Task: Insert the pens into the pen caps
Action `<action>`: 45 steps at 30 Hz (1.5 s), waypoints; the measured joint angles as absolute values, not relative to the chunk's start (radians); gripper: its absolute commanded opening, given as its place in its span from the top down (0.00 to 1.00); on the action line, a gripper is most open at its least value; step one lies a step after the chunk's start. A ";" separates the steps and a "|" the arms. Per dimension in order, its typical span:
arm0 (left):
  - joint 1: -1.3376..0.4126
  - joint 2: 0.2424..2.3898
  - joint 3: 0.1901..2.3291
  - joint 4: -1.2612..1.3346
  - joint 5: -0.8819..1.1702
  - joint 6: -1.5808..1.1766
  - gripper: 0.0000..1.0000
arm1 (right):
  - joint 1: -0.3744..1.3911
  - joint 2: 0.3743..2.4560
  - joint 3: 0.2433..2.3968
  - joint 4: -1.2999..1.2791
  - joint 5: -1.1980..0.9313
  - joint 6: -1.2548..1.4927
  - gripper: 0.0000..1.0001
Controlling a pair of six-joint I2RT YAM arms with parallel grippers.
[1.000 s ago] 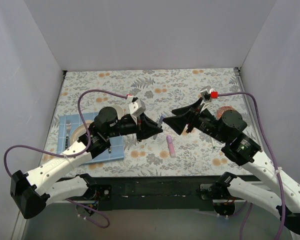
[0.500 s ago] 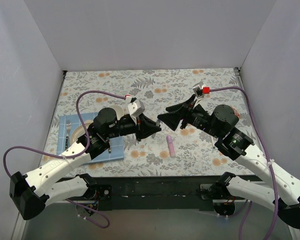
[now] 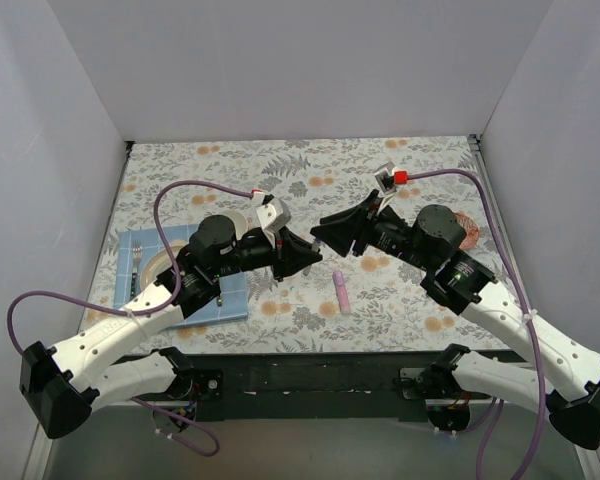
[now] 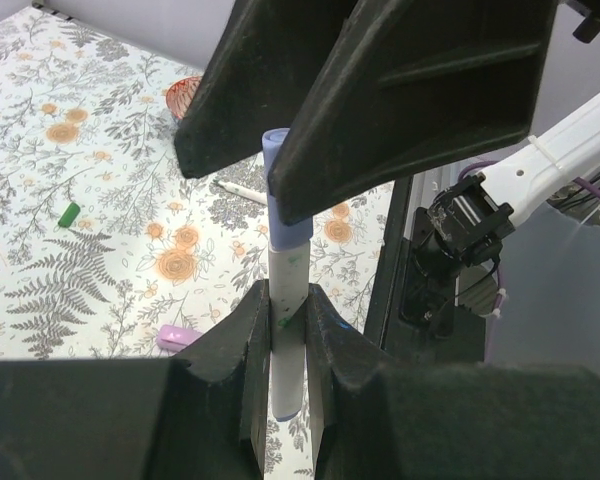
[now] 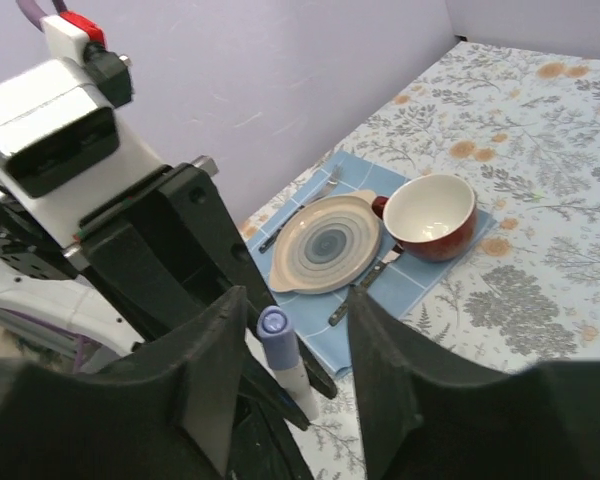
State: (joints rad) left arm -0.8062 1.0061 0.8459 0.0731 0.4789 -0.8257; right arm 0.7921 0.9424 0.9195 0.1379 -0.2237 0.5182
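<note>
Since a second ago our right gripper (image 3: 318, 230) has swung left and now meets the left gripper (image 3: 313, 258) above the middle of the table (image 3: 230, 165); the left one has barely shifted.

We hold a white pen (image 4: 285, 370) upright, off the table, and its upper end carries a purple cap (image 4: 288, 228). Our left gripper is pinching the barrel below the cap, with a finger tight on either side. Our right gripper is spread, and its two fingers straddle the capped end. In the right wrist view the cap (image 5: 274, 328) stands in the gap close to one finger, but we cannot tell whether it touches.

A pink pen (image 3: 341, 292) lies on the table just nearer the bases than the grippers. The left wrist view also shows a green cap (image 4: 70, 213) and another white pen (image 4: 242, 190) lying well apart on the flowered cloth.

Further left, a blue mat (image 5: 460, 245) bears a plate (image 5: 325, 245), a cup (image 5: 430, 215) just beside it, and a fork (image 3: 136, 262).
</note>
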 measured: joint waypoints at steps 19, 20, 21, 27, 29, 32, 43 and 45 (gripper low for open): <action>-0.811 1.105 0.881 -0.039 0.417 -0.860 1.00 | 0.777 0.896 0.737 0.271 -0.169 0.531 0.99; -0.811 1.107 0.882 -0.040 0.415 -0.861 1.00 | 0.779 0.891 0.721 0.291 -0.160 0.539 0.99; -0.812 1.109 0.882 -0.042 0.413 -0.861 1.00 | 0.780 0.888 0.703 0.315 -0.152 0.548 0.99; -0.812 1.137 0.882 -0.047 0.405 -0.860 1.00 | 0.780 0.893 0.616 0.445 -0.123 0.609 0.99; -0.809 1.143 0.881 -0.049 0.400 -0.858 1.00 | 0.779 0.902 0.611 0.457 -0.120 0.622 0.99; -0.806 1.144 0.881 -0.048 0.404 -0.841 1.00 | 0.779 0.905 0.600 0.477 -0.121 0.634 0.99; -0.796 1.153 0.848 -0.041 0.536 -0.796 1.00 | 0.772 0.899 0.556 0.517 -0.254 0.630 0.99; -0.794 1.156 0.848 -0.040 0.561 -0.791 1.00 | 0.772 0.899 0.553 0.516 -0.274 0.619 0.99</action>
State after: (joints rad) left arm -0.7944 1.1557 0.8478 -0.0399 0.5610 -0.7914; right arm 0.7715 0.8993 0.5529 0.5163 -0.2745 0.6186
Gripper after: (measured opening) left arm 0.138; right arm 0.077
